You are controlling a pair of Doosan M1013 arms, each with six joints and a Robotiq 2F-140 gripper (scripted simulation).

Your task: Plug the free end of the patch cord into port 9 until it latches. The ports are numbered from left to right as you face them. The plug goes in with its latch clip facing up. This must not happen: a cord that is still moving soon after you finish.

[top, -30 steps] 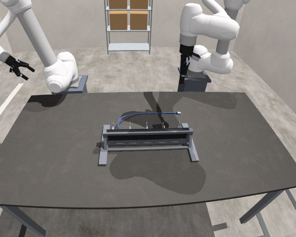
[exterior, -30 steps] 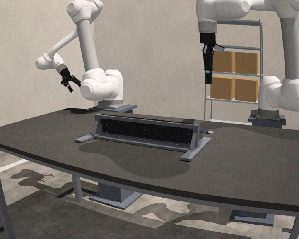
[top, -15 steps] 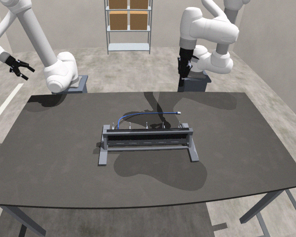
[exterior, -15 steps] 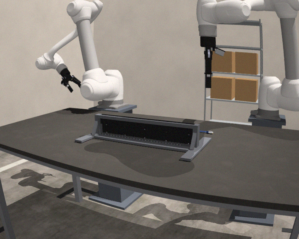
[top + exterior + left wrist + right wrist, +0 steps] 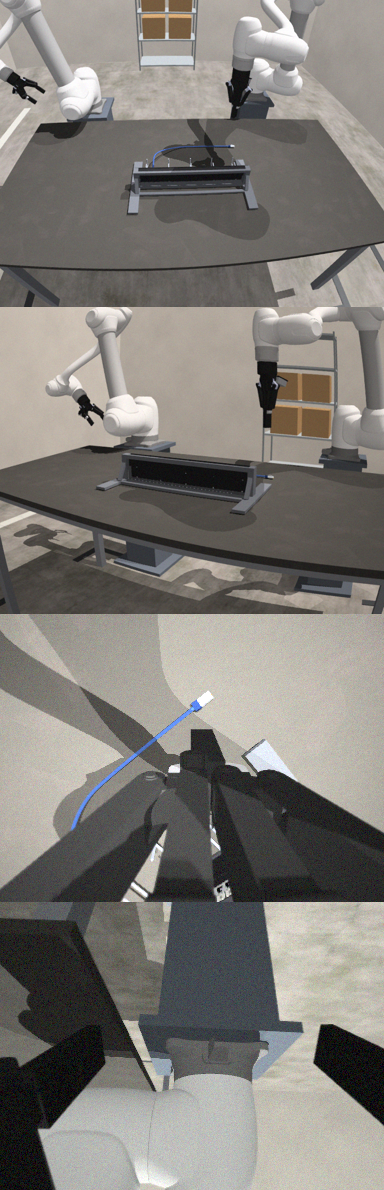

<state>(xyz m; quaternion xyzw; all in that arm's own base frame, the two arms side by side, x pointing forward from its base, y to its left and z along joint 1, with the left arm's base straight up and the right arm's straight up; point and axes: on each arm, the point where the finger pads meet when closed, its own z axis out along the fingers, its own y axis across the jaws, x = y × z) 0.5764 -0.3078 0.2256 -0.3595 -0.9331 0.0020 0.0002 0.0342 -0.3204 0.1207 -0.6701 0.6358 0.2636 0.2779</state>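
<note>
The blue patch cord (image 5: 205, 146) (image 5: 145, 746) curves out behind the panel rack (image 5: 192, 192) (image 5: 179, 491); its other end is hidden there. Its free white plug (image 5: 232, 146) (image 5: 270, 477) (image 5: 205, 699) points away from the curve. The clip's facing cannot be made out. A few ports (image 5: 222, 890) show between the finger linkages in the left wrist view; port numbers are not readable. My left gripper (image 5: 234, 116) (image 5: 267, 426) (image 5: 201, 746) is shut and empty, pointing down above the table, apart from the plug. My right gripper (image 5: 38, 96) (image 5: 97, 420) (image 5: 209, 1044) is open and empty, far from the cord.
Thin metal cable guides (image 5: 190, 161) stick out from the port side of the rack, near the cord. The rack's feet (image 5: 133, 204) (image 5: 251, 500) rest on the table (image 5: 96, 240) (image 5: 304, 524). The right gripper hangs beyond the table's edge, near an arm pedestal (image 5: 217, 967).
</note>
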